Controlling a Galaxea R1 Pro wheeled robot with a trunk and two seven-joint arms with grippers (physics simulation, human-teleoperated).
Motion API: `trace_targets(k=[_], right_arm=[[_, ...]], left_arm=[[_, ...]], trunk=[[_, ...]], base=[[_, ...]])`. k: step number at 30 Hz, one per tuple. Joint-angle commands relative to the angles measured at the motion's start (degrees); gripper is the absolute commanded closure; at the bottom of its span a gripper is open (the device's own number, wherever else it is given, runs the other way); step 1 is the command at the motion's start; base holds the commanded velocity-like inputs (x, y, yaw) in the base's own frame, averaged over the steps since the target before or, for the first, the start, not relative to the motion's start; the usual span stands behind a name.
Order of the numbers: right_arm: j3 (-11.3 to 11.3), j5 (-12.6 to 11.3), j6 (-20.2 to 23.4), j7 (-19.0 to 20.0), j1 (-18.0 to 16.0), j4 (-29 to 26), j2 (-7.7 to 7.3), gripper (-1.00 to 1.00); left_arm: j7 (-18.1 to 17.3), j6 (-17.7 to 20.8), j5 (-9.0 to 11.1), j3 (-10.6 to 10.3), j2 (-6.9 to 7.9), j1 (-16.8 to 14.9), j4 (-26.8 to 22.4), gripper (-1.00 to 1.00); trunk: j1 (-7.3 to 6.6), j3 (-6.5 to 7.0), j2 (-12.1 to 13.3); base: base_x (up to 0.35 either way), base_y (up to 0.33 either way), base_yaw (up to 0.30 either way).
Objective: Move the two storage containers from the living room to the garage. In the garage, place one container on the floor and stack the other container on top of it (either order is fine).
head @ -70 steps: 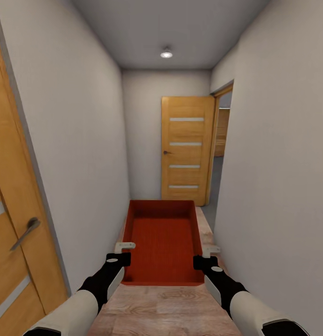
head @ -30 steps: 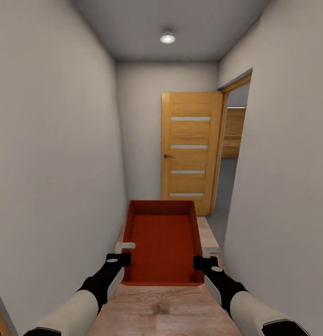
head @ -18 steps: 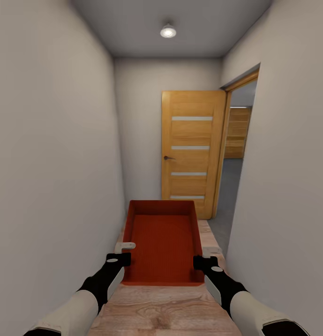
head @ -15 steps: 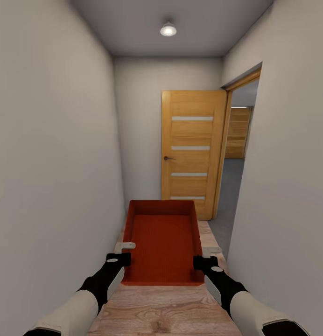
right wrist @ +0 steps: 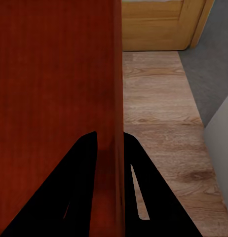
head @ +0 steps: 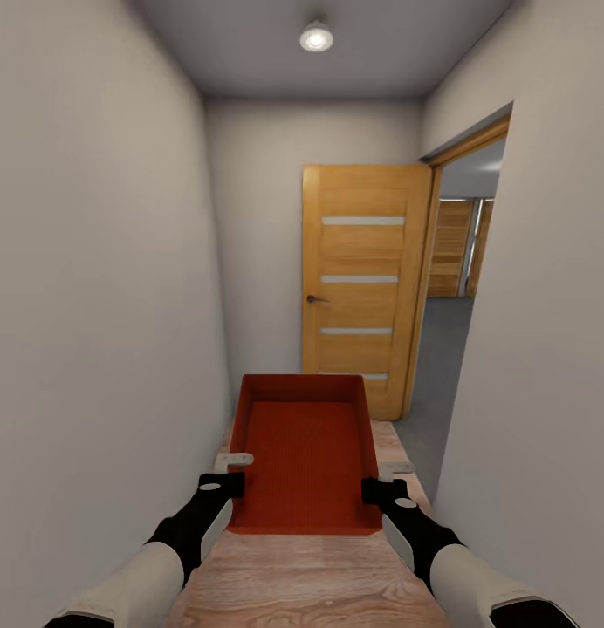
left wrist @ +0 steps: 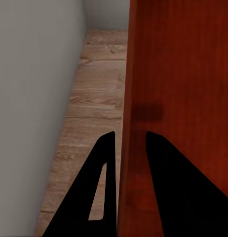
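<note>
One lidless red-orange rectangular storage bin [head: 304, 453] in transit.
Clamped between left hand [head: 233, 471] and right hand [head: 382, 480]; garage doorway [head: 459, 305] nearer than before.

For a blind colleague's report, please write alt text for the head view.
An empty red bin is held out front, the left tool and right tool each clamping a side wall. Ahead, a narrow hallway ends at an open wooden door, with grey floor beyond.

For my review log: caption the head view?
Both grippers carry a red-orange container down a narrow hallway toward an open wooden door.
</note>
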Motion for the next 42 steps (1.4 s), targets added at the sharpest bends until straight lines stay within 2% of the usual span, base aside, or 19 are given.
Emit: trace_targets(k=[1,33,42], right_arm=[[-1.41,-0.17,-1.46,-0.05,-0.06,-0.16,-0.13,1.00],[-1.41,-0.15,-1.58,-0.06,-0.06,-0.16,-0.13,1.00],[-1.41,-0.15,-1.23,-0.13,-0.06,-0.16,0.03,1.00]], left_arm=[[0.70,0.38,0.95,1.39,1.59,0.00,0.01,1.00],[0.70,0.37,0.95,1.39,1.59,0.00,-0.28,1.00],[0.70,0.34,0.95,1.39,1.59,0.00,-0.28,1.00]], trunk=[[0.05,-0.02,-0.04],[0.05,-0.02,-0.04],[0.05,-0.02,-0.04]], base=[[0.324,0.000,0.000],[0.324,0.000,-0.001],[0.324,0.000,-0.183]])
